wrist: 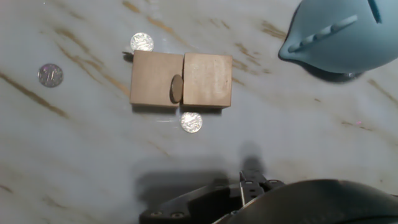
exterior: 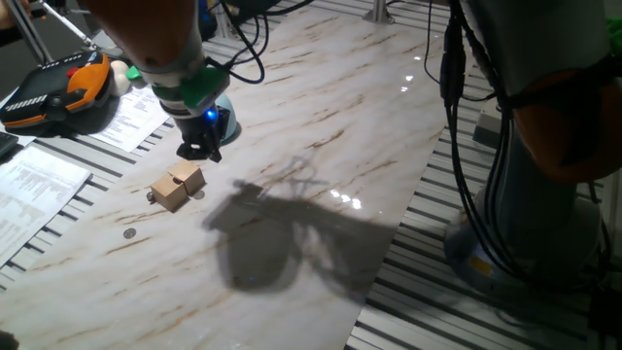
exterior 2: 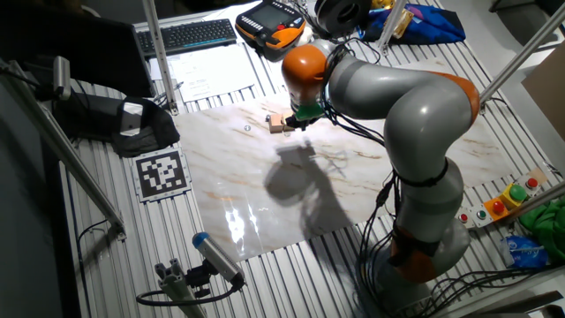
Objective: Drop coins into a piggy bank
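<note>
Hovering over cubes (wrist: 181, 80) wedging a coin (wrist: 176, 88) upright for pickup, bank (wrist: 342, 34) near; tool (exterior: 201, 149) opening unclear.

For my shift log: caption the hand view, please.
Three coins lie flat beside two cubes, a fourth wedged between; piggy bank top right.
</note>
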You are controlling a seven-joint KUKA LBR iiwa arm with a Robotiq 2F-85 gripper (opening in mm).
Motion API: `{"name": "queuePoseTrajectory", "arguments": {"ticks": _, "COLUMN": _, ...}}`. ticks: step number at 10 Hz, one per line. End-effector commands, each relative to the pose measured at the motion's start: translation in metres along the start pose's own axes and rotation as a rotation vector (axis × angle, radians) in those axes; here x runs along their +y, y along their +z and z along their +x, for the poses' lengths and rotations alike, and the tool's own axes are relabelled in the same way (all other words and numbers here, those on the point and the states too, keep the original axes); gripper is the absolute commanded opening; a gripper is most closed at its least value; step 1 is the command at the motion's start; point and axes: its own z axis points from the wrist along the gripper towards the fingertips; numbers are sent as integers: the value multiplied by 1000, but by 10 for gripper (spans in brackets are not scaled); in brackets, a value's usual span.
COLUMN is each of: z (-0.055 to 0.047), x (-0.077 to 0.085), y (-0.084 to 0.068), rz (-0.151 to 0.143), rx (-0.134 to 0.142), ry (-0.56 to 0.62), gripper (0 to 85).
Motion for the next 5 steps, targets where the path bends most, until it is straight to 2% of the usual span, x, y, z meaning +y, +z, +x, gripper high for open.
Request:
{"name": "queuePoseTrajectory", "arguments": {"ticks": 1, "z": 0, "x": 0, "y": 0, "rz": 27, "rx": 4, "ry": -11, "gripper": 0}}
{"name": "queuePoseTrajectory", "arguments": {"ticks": 2, "z": 0, "x": 0, "y": 0, "rz": 99, "rx": 18, "ry": -49, "gripper": 0}}
{"name": "queuePoseTrajectory", "arguments": {"ticks": 3, "z": 0, "x": 0, "y": 0, "rz": 80, "rx": 51, "ry": -77, "gripper": 0}}
{"name": "queuePoseTrajectory", "arguments": {"ticks": 4, "z": 0, "x": 0, "y": 0, "rz": 35, "rx": 91, "ry": -102, "gripper": 0}}
{"name": "queuePoseTrajectory", "arguments": {"ticks": 5, "z": 0, "x": 0, "y": 0, "rz": 16, "rx": 90, "ry": -105, "gripper": 0}}
